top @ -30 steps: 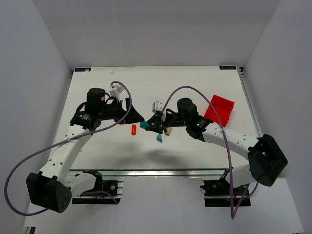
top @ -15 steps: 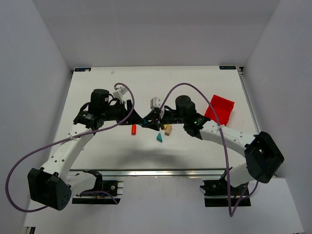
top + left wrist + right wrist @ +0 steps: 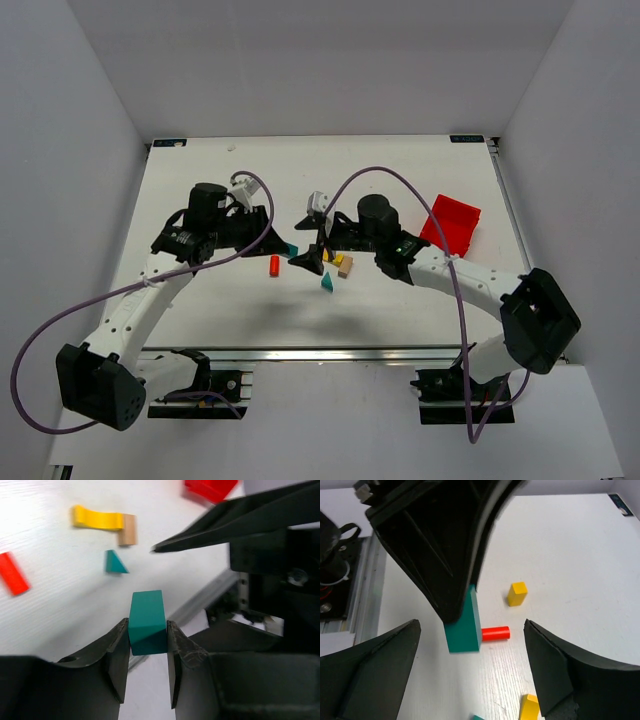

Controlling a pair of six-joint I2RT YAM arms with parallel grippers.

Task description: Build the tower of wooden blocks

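Observation:
My left gripper (image 3: pixel 147 624) is shut on a teal cube (image 3: pixel 146 620), one finger on each side face. From above, the left gripper (image 3: pixel 284 246) and the cube (image 3: pixel 291 248) sit at the table's centre, well above the surface. My right gripper (image 3: pixel 312 252) faces them, open, its wide jaws either side of the cube (image 3: pixel 464 625) without touching it. A red block (image 3: pixel 274 265) lies just left of them. A teal triangle (image 3: pixel 327 283), a yellow arch (image 3: pixel 330 257) and a tan cube (image 3: pixel 345 266) lie under the right gripper (image 3: pixel 470 665).
A red bin (image 3: pixel 452 225) stands at the right of the table, behind the right arm. A small yellow block (image 3: pixel 518 593) lies beyond the red block (image 3: pixel 495 633). Purple cables loop over both arms. The two grippers nearly touch each other.
My left gripper shut on the teal cube. My right gripper, nearly shut before, has opened wide and pulled back slightly.

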